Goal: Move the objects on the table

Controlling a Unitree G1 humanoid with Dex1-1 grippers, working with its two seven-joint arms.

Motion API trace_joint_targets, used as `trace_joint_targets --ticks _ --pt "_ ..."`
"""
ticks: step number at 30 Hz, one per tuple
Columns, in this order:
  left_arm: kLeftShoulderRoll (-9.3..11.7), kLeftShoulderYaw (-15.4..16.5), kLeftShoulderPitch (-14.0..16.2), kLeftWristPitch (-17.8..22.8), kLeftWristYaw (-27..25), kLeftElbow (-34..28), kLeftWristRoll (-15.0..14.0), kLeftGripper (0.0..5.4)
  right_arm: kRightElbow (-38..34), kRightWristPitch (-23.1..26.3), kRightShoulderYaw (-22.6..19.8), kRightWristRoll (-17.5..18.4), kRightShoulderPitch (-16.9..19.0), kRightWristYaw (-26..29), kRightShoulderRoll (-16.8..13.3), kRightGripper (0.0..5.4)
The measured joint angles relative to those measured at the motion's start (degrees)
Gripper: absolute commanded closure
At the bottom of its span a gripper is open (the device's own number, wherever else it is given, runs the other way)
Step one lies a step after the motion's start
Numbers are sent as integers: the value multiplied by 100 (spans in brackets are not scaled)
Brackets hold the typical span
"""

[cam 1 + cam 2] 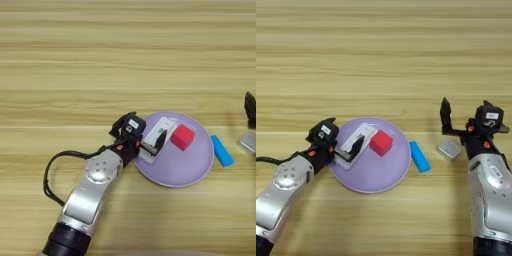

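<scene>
**Two on the plate, two off it**

The purple plate [391,172] is taken as the landmark here, since everything is grouped around it on the desk [125,55].

The white device [159,137] is lying on the plate's left half, tilted up a bit, and it's next to the open left gripper [152,142], which is parked over the plate's left rim. One black finger can be seen on top of the device, but it's let go rather than held. The red cube [381,142] is sitting on the plate too, just right of the device, near the plate's middle.

The blue bar [419,156] is flat on the desk just off the plate's right rim, close but apparently not touching. The grey block [449,148] is further right of the plate, beyond the bar. The right gripper [456,131] is hovering over that block with its fingers spread wide and nothing between them.

If the plate is where stuff is meant to end up (only a guess, no goal is given), about half is done: cube in, device in and released. The bar and block are left outside, and the block seems lined up to be grabbed next.
</scene>
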Motion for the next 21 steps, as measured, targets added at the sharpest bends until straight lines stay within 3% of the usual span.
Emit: trace_joint_targets --ticks 10,21 --pt "-37 16 45 -197 -71 -35 -113 1 179 -97 -69 -22 -38 -12 -18 0" --pt "-40 -54 142 -687 -257 -30 -144 1 393 -227 -143 -29 -107 -16 -41 0"
